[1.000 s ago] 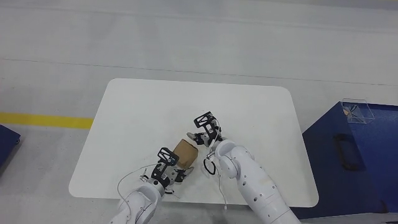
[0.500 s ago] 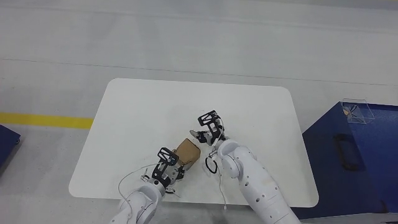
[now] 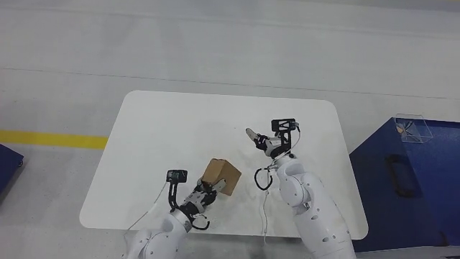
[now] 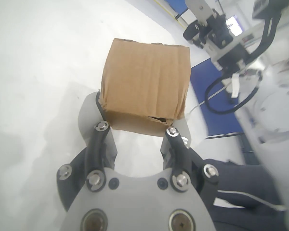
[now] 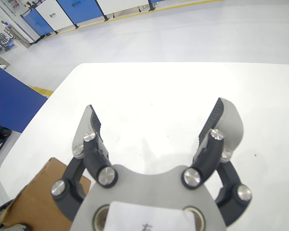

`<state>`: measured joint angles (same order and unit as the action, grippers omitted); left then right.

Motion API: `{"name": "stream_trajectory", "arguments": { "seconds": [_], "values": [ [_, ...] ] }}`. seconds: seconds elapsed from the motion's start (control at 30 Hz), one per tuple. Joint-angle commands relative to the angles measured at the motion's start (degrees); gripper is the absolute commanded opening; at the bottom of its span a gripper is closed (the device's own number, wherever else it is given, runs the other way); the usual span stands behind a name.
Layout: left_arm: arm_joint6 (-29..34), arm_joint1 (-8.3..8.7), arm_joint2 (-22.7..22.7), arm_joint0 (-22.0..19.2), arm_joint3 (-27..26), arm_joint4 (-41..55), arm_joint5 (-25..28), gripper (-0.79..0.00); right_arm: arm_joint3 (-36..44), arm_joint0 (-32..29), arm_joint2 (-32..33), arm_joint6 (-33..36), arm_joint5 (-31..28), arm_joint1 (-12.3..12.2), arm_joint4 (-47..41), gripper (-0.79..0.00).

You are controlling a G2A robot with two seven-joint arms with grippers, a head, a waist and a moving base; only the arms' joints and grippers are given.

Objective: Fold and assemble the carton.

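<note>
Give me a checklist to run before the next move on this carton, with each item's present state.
1. Left gripper grips the carton: ok, shut on its near end from both sides.
2. Right gripper free: ok, open and empty.
3. Right gripper clear of the carton: ok, apart from it, over bare table.
4. Carton flaps shut: cannot tell; the visible faces look closed, a small dark gap shows at the gripped edge, and the far end is hidden.
5. Carton resting on the table: no, held up clear of it.

One carton [image 3: 221, 175], one white table [image 3: 158, 129], two pincers, left pincer [image 4: 134, 114], right pincer [image 5: 156, 111]
</note>
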<state>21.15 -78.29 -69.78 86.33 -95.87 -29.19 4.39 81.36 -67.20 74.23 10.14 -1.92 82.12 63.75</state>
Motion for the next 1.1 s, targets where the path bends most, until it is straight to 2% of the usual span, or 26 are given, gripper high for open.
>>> {"name": "stream_trajectory", "arguments": {
  "seconds": [0.0,0.07,0.13,0.17,0.2,0.23,0.4,0.5,0.53,0.6,0.67,0.7,0.73,0.83,0.97,1.07],
  "values": [
    [7.40,0.12,-0.88,-0.67,-0.15,9.06,-3.13,-0.785,0.14,-0.10,-0.24,0.43,-0.13,-0.02,0.31,0.000],
    [12.27,0.35,-1.75,-1.79,0.48,11.69,-5.69,-0.785,0.14,-0.10,-0.24,0.43,-0.13,-0.02,0.31,0.000],
    [14.12,0.55,-2.02,-2.98,1.70,10.87,-8.58,-0.779,0.14,-0.10,-0.24,0.43,-0.13,-0.02,0.31,0.000],
    [14.80,0.55,-1.92,-3.42,2.16,11.49,-9.19,-0.576,0.14,-0.10,-0.24,0.43,-0.13,-0.02,0.31,0.000],
    [15.53,0.59,-2.00,-3.87,2.88,12.05,-9.67,-0.465,0.14,-0.10,-0.24,0.43,-0.13,-0.02,0.31,0.000],
    [15.39,0.69,-2.13,-4.35,3.69,10.94,-10.71,0.000,0.14,-0.10,-0.24,0.43,-0.13,-0.02,0.31,0.000],
    [13.67,0.86,-3.25,-4.00,3.72,12.43,-13.65,0.000,0.14,-0.10,-0.24,0.43,-0.13,-0.02,0.31,0.000],
    [12.04,1.12,-5.15,-2.74,1.07,13.60,-14.46,0.000,0.14,-0.10,-0.24,0.43,-0.13,-0.02,0.31,0.000],
    [9.43,1.21,-6.33,-1.89,-0.05,13.62,-13.56,0.000,0.14,-0.10,-0.24,0.43,-0.13,-0.02,0.31,0.000],
    [-0.57,1.31,-8.19,0.53,-2.47,9.80,-11.26,0.000,0.14,-0.10,-0.24,0.43,-0.13,-0.02,0.31,0.000],
    [-9.53,1.20,-7.61,2.55,-5.14,4.86,-9.47,0.000,0.14,-0.10,-0.24,0.43,-0.13,-0.02,0.31,0.000],
    [-12.10,1.21,-6.82,3.50,-5.88,2.36,-7.11,-0.046,0.14,-0.10,-0.24,0.43,-0.13,-0.02,0.31,0.000],
    [-13.59,1.38,-5.77,3.98,-6.38,-2.62,-4.98,-0.400,0.14,-0.10,-0.24,0.43,-0.13,-0.02,0.31,0.000],
    [-16.65,1.66,-1.73,4.33,-6.58,-16.80,-1.60,-0.785,0.14,-0.10,-0.24,0.43,-0.13,-0.02,0.31,0.000],
    [-20.36,1.46,4.12,3.07,-4.09,-30.68,-2.13,-0.785,0.14,-0.10,-0.24,0.43,-0.13,-0.02,0.31,0.000],
    [-19.83,1.03,6.81,1.05,-1.71,-34.78,-5.19,-0.785,0.14,-0.10,-0.24,0.43,-0.13,-0.02,0.31,0.000]
  ]
}}
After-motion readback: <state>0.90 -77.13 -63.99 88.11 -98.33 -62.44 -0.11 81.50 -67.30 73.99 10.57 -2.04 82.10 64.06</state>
